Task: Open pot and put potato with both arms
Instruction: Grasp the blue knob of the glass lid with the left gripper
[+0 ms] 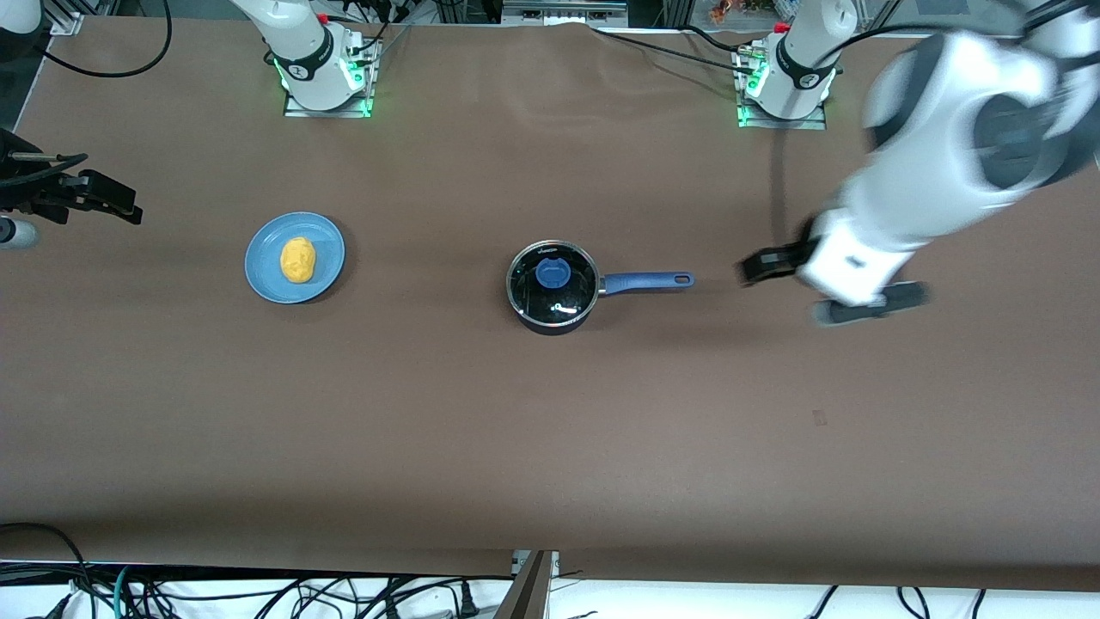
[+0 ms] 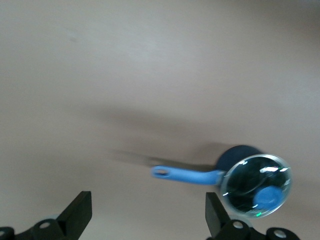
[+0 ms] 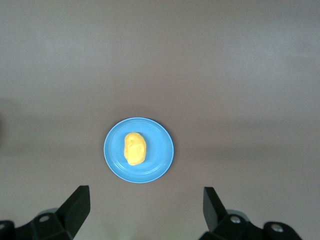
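Fingers of the left gripper [image 1: 786,279]: spread wide, holding nothing, in the air over bare counter just off the tip of the pot's handle, toward the left arm's end. Fingers of the right gripper [image 1: 103,199]: also wide apart and empty per the right wrist view; this arm waits at the right arm's end of the counter.

Small black round saucepan with long straight blue handle [image 1: 553,286]: mid-counter, round glass lid with blue knob [image 1: 553,274] seated on it. Small oval yellow-orange lumpy potato [image 1: 298,259]: lying on a flat round blue plate [image 1: 265,277], well apart from the pot, toward the right arm's end.

Risks, as judged: the knob is small and low, so an off-centre pinch could slip or tilt the lid; an unbraced pot may slide or lift with it; the lumpy potato could roll from a shallow grip.

Surface: plain brown matte counter [image 1: 550,447], otherwise bare. Surroundings: arm bases with green lights along one edge, loose black cables past the edges.
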You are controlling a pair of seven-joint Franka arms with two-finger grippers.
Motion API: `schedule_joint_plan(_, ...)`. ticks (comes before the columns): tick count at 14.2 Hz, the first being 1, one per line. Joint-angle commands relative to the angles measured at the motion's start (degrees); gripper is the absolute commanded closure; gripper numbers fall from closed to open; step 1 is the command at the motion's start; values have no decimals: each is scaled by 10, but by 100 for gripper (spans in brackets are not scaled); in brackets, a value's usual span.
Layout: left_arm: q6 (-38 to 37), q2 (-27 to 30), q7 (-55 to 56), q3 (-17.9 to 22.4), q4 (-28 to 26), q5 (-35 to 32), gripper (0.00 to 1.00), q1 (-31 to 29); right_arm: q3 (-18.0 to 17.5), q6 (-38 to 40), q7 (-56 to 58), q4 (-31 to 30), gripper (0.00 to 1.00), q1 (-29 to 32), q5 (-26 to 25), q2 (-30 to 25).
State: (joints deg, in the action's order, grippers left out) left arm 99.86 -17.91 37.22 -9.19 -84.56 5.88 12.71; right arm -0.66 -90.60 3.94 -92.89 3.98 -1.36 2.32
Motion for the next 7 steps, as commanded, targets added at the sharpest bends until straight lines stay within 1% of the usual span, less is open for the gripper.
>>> schedule_joint_plan(1, 51, -43, 101, 5, 10, -16, 0, 76, -4, 8, -5, -5, 0, 8, 6, -10)
schedule_joint_plan(3, 80, -83, 144, 9, 15, -40, 0, 125, -4, 9, -5, -6, 0, 8, 6, -10)
schedule_joint_plan(5, 131, -119, 195, 12, 21, -46, 0, 161, -4, 9, -5, -5, 0, 8, 7, -10)
schedule_joint_plan(7, 166, -145, 222, 20, 21, -47, 0, 193, -3, 9, -5, -6, 0, 8, 7, -10)
